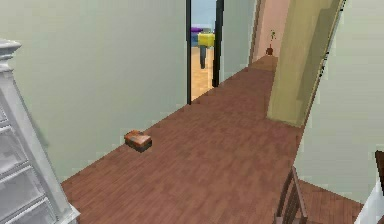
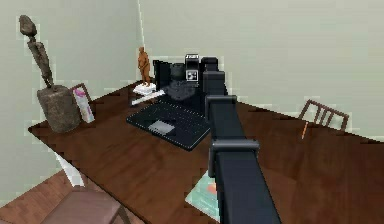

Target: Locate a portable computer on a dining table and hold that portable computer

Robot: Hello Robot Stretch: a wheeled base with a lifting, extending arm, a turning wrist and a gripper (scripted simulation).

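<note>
An open dark laptop (image 2: 165, 124) lies on the dark wooden dining table (image 2: 120, 165), its screen raised toward the far wall. The arm's dark bar (image 2: 232, 150) reaches up from the bottom edge over the table. At its end, beside two white marker squares, sits the gripper (image 2: 180, 86), right at the laptop's screen. The gripper's dark body blends with the screen behind it, so I cannot tell whether it holds anything.
On the table stand a tall thin statue on a stump (image 2: 48, 85), a small brown figurine (image 2: 143, 64), a white object (image 2: 147, 92) and a teal item (image 2: 204, 196). A wooden chair (image 2: 322, 112) stands at the right. The forward view shows a hallway, a brown box (image 1: 138, 141) and a doorway (image 1: 203, 55).
</note>
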